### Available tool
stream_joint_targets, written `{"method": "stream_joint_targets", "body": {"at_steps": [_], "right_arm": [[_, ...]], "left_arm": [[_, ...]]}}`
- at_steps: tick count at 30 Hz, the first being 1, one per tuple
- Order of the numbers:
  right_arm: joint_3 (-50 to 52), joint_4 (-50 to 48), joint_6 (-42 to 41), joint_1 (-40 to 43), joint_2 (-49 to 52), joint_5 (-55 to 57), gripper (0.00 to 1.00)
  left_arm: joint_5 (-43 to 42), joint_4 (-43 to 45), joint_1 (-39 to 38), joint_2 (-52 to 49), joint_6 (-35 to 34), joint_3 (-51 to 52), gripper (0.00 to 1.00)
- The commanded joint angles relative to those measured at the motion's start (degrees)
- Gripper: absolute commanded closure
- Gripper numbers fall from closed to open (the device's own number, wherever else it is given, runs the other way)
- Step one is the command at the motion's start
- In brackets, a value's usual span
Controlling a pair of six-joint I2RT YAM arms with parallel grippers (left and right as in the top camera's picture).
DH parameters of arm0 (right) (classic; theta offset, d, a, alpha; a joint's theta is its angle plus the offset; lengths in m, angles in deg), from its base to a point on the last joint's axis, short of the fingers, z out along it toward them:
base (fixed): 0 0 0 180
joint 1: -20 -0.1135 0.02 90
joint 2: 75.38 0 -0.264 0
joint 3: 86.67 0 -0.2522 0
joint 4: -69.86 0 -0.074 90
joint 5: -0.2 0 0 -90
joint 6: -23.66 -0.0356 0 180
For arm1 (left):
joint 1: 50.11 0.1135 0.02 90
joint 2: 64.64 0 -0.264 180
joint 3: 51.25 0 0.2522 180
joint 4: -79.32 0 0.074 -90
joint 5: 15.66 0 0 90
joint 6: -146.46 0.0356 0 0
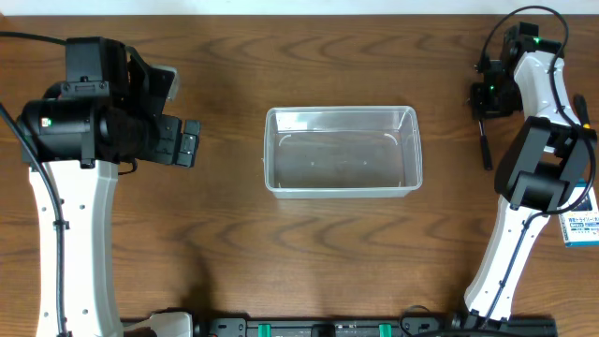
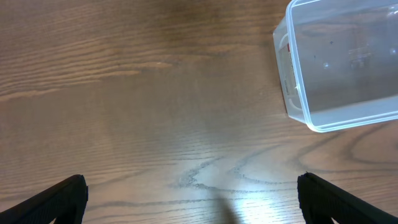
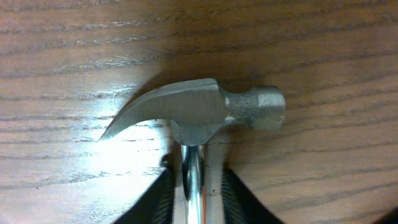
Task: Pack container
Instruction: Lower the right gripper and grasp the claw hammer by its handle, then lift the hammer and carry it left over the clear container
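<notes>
The table (image 1: 234, 248) under me was dark brown wood, streaked with wavy, lighter grain. The container (image 1: 271, 154) was clear, colourless plastic, the grain showing through its walls, with a faint reddish mark at one end. The hammer (image 3: 199, 112) had a dull grey steel head, a bright mirror-like shaft and a black grip. My right gripper (image 3: 194, 193) had black fingers, and so did my left gripper (image 2: 193, 202). My left arm (image 1: 70, 243) and right arm (image 1: 510, 253) were white with black joints, each with a small green light. The small box (image 1: 580, 225) was white and blue with dark print.
</notes>
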Motion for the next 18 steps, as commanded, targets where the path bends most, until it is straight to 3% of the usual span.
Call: {"method": "stream_joint_targets", "body": {"at_steps": [1,7,18], "right_arm": [[0.33,-0.28,-0.31,0.98,0.59,-0.42,0.80],[0.33,-0.74,-1.55,0.98,0.59,-0.44,0.99],[-2.71,0.04,-1.97,-0.37,-1.90,-1.20,0.99]], "left_arm": [[0.68,-0.20,-0.24,0.31,-0.76,-0.35,0.02],[0.68,-0.22,-0.24,0.31,-0.76,-0.35,0.02],[0.70,-0.13,-0.22,0.31,-0.74,-0.35,0.02]]}}
